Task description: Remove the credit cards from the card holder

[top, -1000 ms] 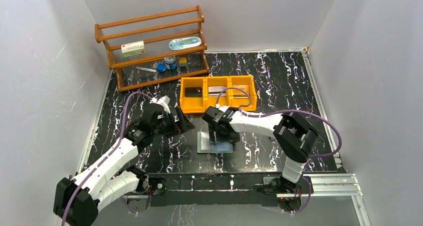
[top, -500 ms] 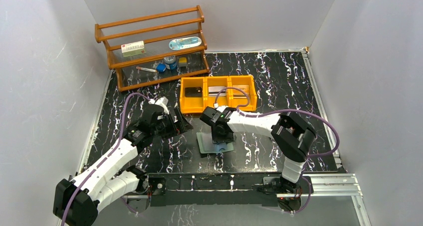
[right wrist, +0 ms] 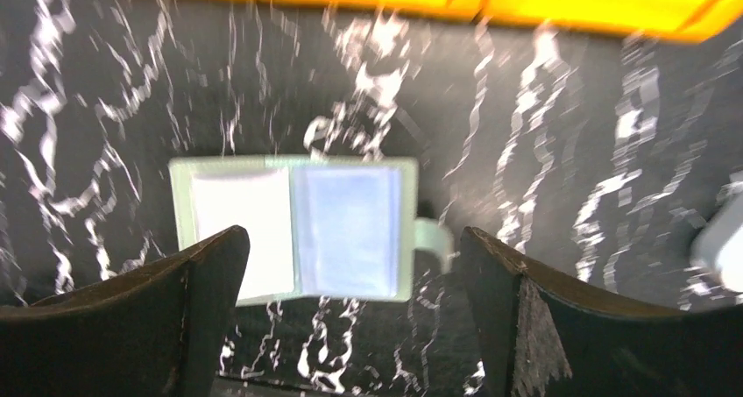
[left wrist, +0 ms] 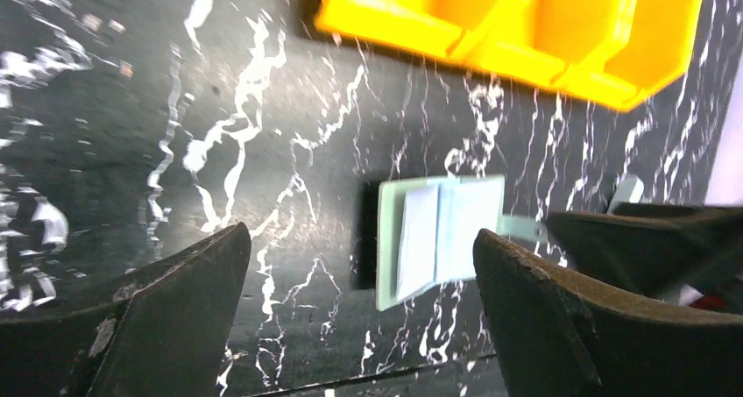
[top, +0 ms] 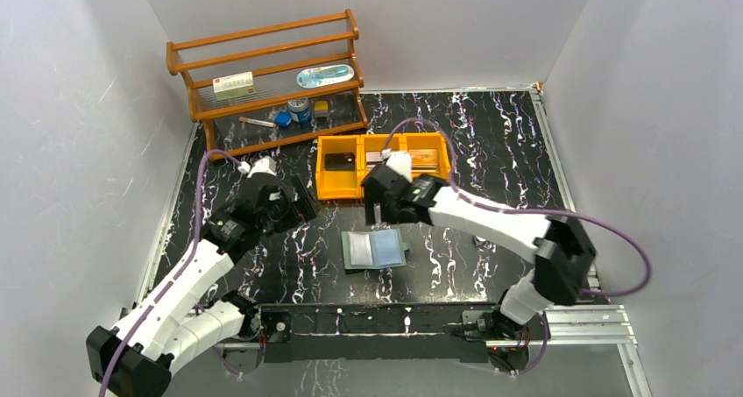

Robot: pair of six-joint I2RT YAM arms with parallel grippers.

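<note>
1. Teal-grey card holder [top: 374,249] lies opened flat on the table [top: 491,152], between my two arms. One half shows a pale panel, the other a bluish one; I cannot tell card from empty sleeve
2. Both my jaws stand wide apart with nothing in them. My left gripper [top: 300,206] hangs off to the holder's left; my right gripper [top: 384,211] hangs between the holder's far edge and the orange bin [top: 326,187]
3. Credit cards [top: 423,159]: one silvery and one tan lie in the bin's middle and right compartments
4. Risk: the pouch is thin and the marbled top looks slick. With nothing pinning it, pulling on a card would likely drag or lift the whole holder
5. Risk: a nudge at the fold could flop it shut, and a finger arriving too flat would slide over a card edge
6. Risk: my two wrists sit near each other, so both closing on the holder at once could clash fingers
7. Room: open table left and right of the holder. The bin wall is near behind it, the table's near edge near in front, and the wooden rack [top: 263,81] well apart at back left
</note>
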